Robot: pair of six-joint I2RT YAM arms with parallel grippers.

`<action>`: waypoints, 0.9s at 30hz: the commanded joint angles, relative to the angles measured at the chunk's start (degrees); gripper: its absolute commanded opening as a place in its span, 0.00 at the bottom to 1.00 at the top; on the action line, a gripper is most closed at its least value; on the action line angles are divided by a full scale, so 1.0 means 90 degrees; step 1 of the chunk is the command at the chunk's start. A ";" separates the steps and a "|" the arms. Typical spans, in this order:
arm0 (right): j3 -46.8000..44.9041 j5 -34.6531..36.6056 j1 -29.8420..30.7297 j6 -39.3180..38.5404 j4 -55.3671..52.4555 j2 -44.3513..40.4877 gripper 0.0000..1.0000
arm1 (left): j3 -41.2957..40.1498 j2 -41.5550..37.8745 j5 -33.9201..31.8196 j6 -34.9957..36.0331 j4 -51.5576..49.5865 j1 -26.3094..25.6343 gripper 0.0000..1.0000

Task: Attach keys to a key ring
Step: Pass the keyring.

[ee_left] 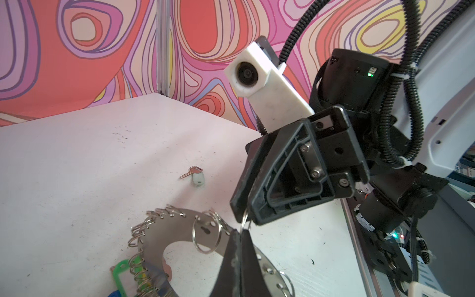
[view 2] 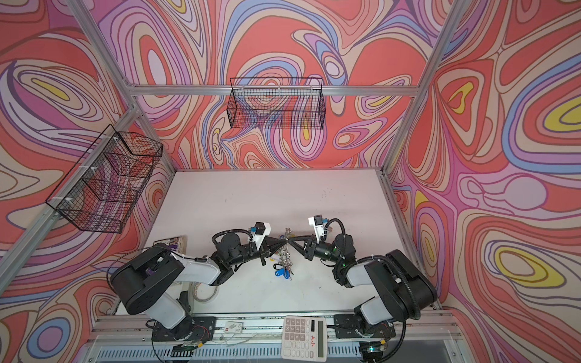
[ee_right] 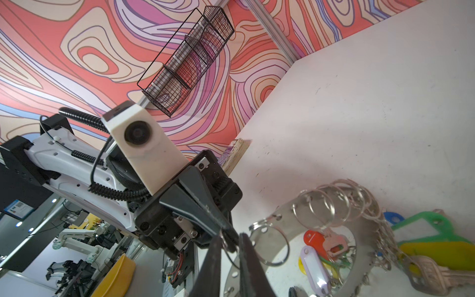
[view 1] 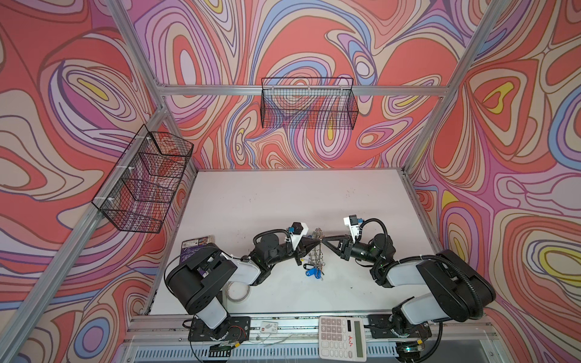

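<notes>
The key ring (view 1: 317,250) (view 2: 286,250), a flat silver disc fringed with small split rings, hangs on edge above the table between my two grippers. Tagged keys (view 1: 312,270) dangle from its lower rim. My left gripper (ee_left: 241,231) (view 1: 315,244) is shut on one small split ring at the rim. My right gripper (ee_right: 230,240) (view 1: 322,242) meets it tip to tip, its jaws still slightly open around the same small ring (ee_left: 245,222). The right wrist view shows the key ring (ee_right: 365,231) with red (ee_right: 314,239) and green (ee_right: 424,228) tags. One loose key with a pale tag (ee_left: 196,177) lies on the table.
A tape roll (view 1: 238,290) and a purple box (view 1: 196,246) sit near the left arm. A calculator (view 1: 342,336) and a small card (view 1: 268,327) lie on the front rail. Wire baskets hang on the back wall (view 1: 308,103) and left wall (view 1: 143,179).
</notes>
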 commanded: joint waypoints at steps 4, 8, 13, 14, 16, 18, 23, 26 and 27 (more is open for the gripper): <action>0.0031 -0.0200 0.0207 -0.0167 0.0014 0.0069 0.21 | 0.0233 0.0049 0.0096 -0.0004 0.0552 -0.0051 0.00; 0.0024 -0.0172 0.0215 -0.0138 0.0100 0.0115 0.14 | 0.0221 0.0052 0.0058 0.0016 0.0555 -0.0053 0.00; -0.0020 -0.0175 0.0216 -0.0100 0.0192 0.0167 0.15 | 0.0184 0.0078 -0.0054 0.0030 0.0557 -0.0043 0.00; -0.0024 -0.0178 0.0216 -0.0088 0.0207 0.0168 0.15 | 0.0170 0.0073 -0.0065 0.0031 0.0556 -0.0043 0.00; -0.0041 -0.0173 0.0216 -0.0080 0.0245 0.0172 0.19 | 0.0156 0.0054 -0.0082 0.0049 0.0557 -0.0039 0.00; -0.0030 -0.0183 0.0212 -0.0080 0.0248 0.0183 0.19 | 0.0138 0.0030 -0.0123 0.0064 0.0549 -0.0042 0.00; -0.0035 -0.0201 0.0216 -0.0041 0.0349 0.0243 0.24 | 0.0092 0.0002 -0.0180 0.0056 0.0555 0.0025 0.00; -0.0051 -0.0208 0.0213 -0.0016 0.0402 0.0268 0.26 | 0.0063 -0.0026 -0.0199 0.0069 0.0549 0.0050 0.00; -0.0050 -0.0211 0.0212 -0.0011 0.0411 0.0271 0.26 | 0.0048 -0.0038 -0.0231 0.0074 0.0558 0.0054 0.00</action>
